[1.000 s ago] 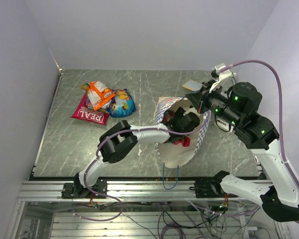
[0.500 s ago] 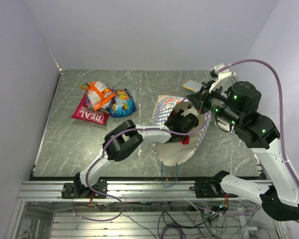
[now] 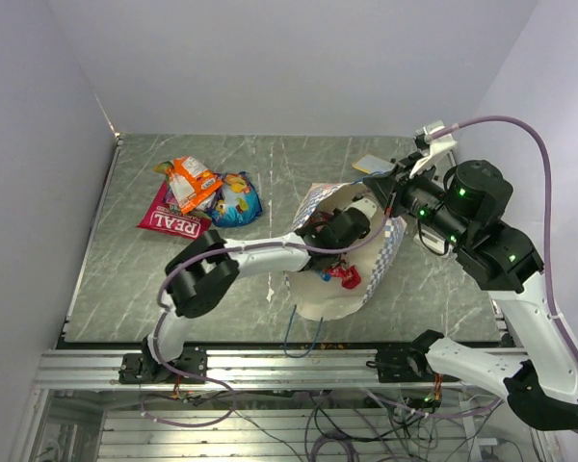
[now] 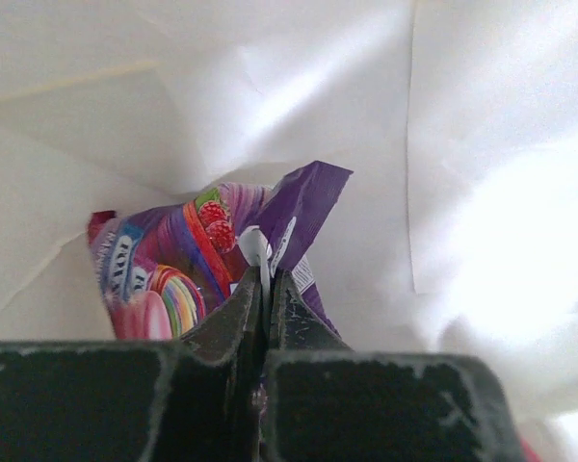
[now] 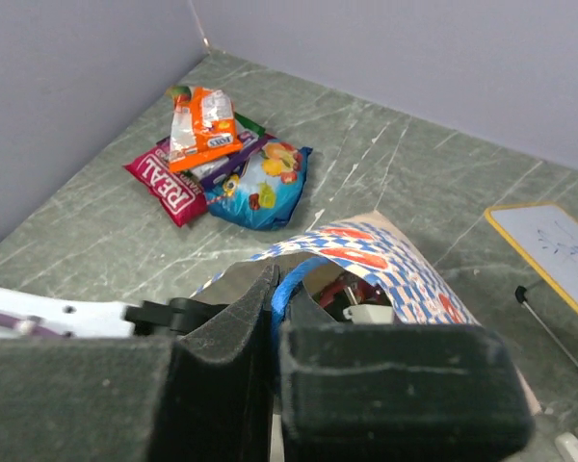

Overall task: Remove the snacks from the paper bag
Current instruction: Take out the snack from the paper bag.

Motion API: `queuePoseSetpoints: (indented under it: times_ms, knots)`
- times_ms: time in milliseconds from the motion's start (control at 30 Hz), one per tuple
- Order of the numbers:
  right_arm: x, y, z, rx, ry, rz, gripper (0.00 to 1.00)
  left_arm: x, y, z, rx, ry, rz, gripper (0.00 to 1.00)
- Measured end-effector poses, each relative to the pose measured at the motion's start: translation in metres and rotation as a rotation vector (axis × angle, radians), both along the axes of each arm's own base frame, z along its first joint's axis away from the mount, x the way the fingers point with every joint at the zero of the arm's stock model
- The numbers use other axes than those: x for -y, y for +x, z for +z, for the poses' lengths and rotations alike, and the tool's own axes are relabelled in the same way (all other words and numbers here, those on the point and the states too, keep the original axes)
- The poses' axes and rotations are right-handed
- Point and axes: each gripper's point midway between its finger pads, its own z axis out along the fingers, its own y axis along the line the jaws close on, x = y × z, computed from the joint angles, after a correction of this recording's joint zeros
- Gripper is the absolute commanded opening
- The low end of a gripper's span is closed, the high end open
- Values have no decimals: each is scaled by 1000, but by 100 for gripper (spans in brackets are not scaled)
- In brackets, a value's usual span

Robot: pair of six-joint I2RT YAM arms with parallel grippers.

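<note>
The bag is paper. Its inside is plain cream, matt and creased into soft folds, and its outside is printed in blue-and-white checks with orange marks. Its cord is a thin blue string. Inside the bag, the purple packet is glossy printed film, crinkled and catching the light. Left of the bag, the red packet, orange packet and blue packet show the same shiny, wrinkled film. The left fingers and right fingers are dark matt plastic with a fine grainy surface. The worktop under the bag is smooth, grey-green and veined like stone, with a dull sheen. The rail on the near side of the bag is bare pale metal.
</note>
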Motion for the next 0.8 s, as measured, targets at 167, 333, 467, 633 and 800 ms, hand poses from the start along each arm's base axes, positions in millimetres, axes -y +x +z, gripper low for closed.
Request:
queuePoseSetpoints:
  times_ms: [167, 333, 467, 633, 800]
  knots:
    - [-1, 6, 5, 36, 16, -13, 0, 10, -27, 44, -73, -128, -135, 7]
    - [1, 14, 11, 67, 27, -44, 0, 16, -56, 58, -164, -183, -260, 7]
    - [3, 21, 10, 72, 15, -77, 0, 9, -79, 61, -240, -181, -331, 7]
    - [5, 31, 1, 75, 1, -111, 0, 1, -108, 103, -279, -239, -437, 7]
    - [4, 39, -10, 71, -10, -132, 0, -20, -129, 167, -237, -328, -501, 7]
